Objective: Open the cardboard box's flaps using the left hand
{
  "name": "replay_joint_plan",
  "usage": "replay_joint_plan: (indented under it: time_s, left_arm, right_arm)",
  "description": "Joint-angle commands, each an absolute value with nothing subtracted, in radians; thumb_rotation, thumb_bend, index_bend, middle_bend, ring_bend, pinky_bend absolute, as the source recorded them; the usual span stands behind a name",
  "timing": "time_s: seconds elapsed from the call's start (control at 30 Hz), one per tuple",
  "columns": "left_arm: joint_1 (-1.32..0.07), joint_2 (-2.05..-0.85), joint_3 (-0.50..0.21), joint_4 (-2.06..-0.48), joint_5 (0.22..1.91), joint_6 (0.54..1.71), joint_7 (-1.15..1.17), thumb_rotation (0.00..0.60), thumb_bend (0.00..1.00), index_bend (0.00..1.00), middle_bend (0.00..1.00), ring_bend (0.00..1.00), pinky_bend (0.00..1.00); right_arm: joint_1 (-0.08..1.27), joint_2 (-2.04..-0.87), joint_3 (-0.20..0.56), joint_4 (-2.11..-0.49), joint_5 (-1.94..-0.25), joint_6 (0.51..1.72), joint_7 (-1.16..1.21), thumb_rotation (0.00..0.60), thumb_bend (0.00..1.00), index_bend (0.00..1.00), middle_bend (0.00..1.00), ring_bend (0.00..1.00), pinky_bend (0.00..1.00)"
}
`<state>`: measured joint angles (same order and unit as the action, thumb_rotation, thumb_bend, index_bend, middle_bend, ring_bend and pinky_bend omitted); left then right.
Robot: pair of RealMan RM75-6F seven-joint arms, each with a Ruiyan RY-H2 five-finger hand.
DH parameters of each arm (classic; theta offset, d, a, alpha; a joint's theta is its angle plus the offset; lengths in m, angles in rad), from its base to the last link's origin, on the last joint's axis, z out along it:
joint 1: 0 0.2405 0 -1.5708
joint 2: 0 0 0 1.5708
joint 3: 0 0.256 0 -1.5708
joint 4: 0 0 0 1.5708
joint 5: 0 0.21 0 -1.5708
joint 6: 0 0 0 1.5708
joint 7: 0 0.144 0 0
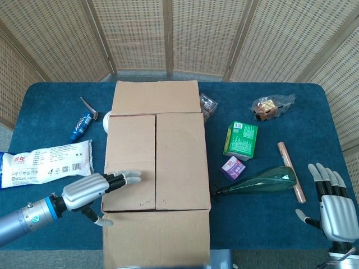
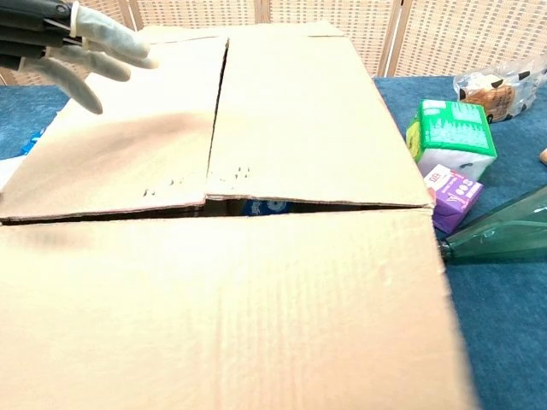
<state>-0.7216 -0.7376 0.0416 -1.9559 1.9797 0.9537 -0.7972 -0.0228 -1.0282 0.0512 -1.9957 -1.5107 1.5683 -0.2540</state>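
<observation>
The cardboard box stands mid-table. Its far flap and near flap lie folded outward. The two inner flaps still cover the top, meeting at a centre seam. The near flap fills the lower chest view. My left hand hovers at the box's front left corner, fingers stretched over the left inner flap, holding nothing; the chest view shows the left hand at top left. My right hand hovers open at the table's front right, apart from the box.
Left of the box lie a white snack bag and a blue tube. To its right are a green carton, a small purple box, a green bottle, a brown stick and a wrapped snack.
</observation>
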Motion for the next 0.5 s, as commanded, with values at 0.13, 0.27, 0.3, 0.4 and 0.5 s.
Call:
replay_joint_plan:
  time_s: [0.13, 0.27, 0.3, 0.4, 0.5]
  left_arm:
    - [-0.672, -0.879, -0.061, -1.914, 1.813, 1.037, -0.470, 0.600, 0.00, 0.00, 0.00, 0.00, 0.14]
    - [-0.681, -0.967, -0.110, -1.888, 1.725, 1.036, -0.328, 0.600, 0.00, 0.00, 0.00, 0.00, 0.14]
    - [-0.683, -0.979, -0.115, -1.884, 1.715, 1.036, -0.314, 0.600, 0.00, 0.00, 0.00, 0.00, 0.14]
    - [-0.697, -1.030, -0.138, -1.870, 1.667, 1.032, -0.257, 0.600, 0.00, 0.00, 0.00, 0.00, 0.14]
    - [-0.714, -1.093, -0.163, -1.837, 1.633, 1.035, -0.182, 0.600, 0.00, 0.00, 0.00, 0.00, 0.14]
  right_arm:
    - [-0.022, -1.029, 0.049, -1.996, -1.513, 1.567, -0.256, 0.600, 0.00, 0.00, 0.00, 0.00, 0.00]
    - [-0.023, -1.028, 0.049, -1.997, -1.515, 1.568, -0.254, 0.600, 0.00, 0.00, 0.00, 0.00, 0.00]
    - [-0.023, -1.028, 0.049, -1.997, -1.515, 1.568, -0.253, 0.600, 0.00, 0.00, 0.00, 0.00, 0.00]
    - [-0.024, -1.025, 0.050, -1.997, -1.514, 1.570, -0.248, 0.600, 0.00, 0.00, 0.00, 0.00, 0.00]
    - [-0.024, -1.022, 0.050, -1.997, -1.513, 1.569, -0.241, 0.600, 0.00, 0.00, 0.00, 0.00, 0.00]
